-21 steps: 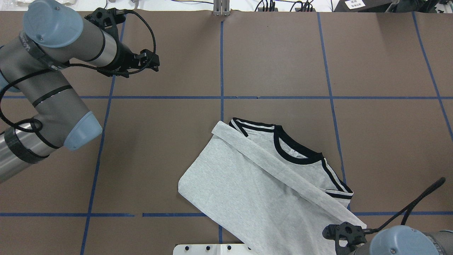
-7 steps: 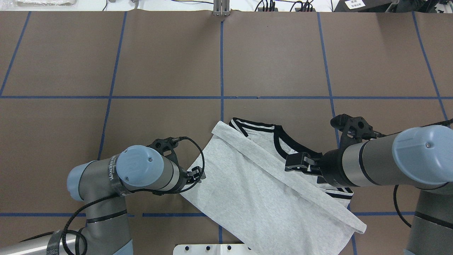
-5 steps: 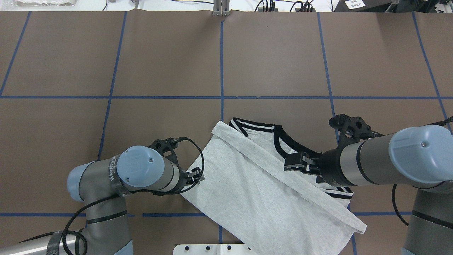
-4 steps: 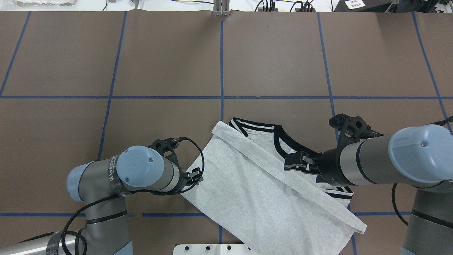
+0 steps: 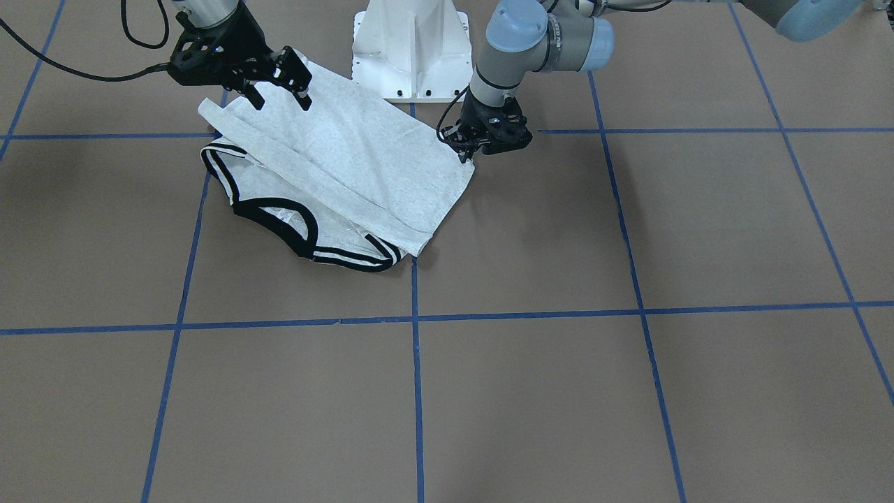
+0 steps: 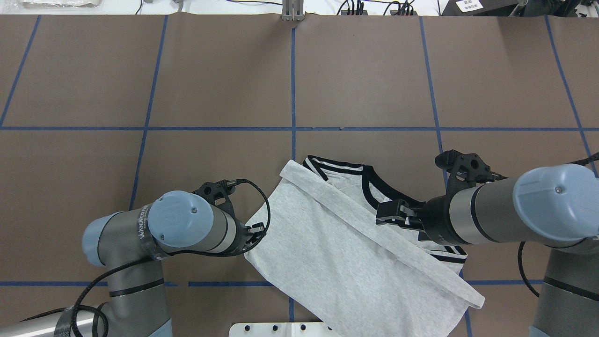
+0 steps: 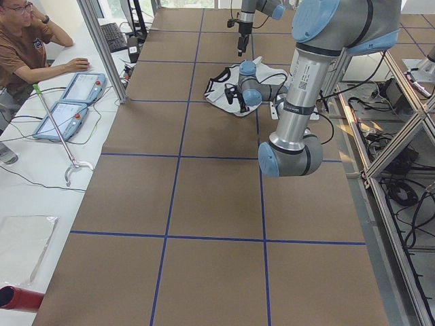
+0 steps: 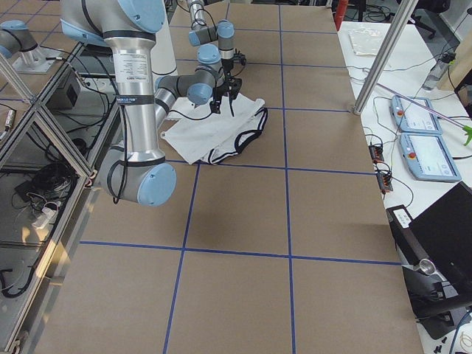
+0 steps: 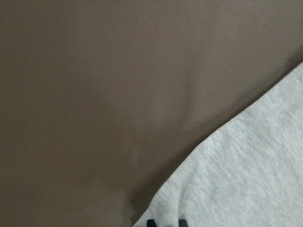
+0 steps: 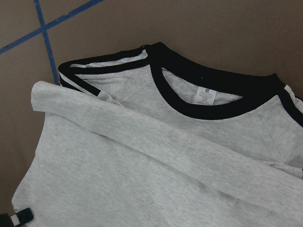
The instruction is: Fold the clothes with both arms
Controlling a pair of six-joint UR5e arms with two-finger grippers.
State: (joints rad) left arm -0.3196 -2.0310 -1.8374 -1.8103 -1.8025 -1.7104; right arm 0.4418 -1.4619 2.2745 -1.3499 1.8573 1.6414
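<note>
One T-shirt (image 6: 327,252) corner beneath left tool (image 6: 258,230)

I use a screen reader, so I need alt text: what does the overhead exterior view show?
A partly folded grey T-shirt with a black collar lies on the brown table. The left gripper sits at its left corner; the open right gripper is above the fabric beside the collar.

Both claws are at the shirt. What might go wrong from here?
The left claw sits at the very corner of the T-shirt; any grip there is thin and may slip. The right claw hangs open above the cloth, so a one-sided pull could drag and skew the fold.
</note>
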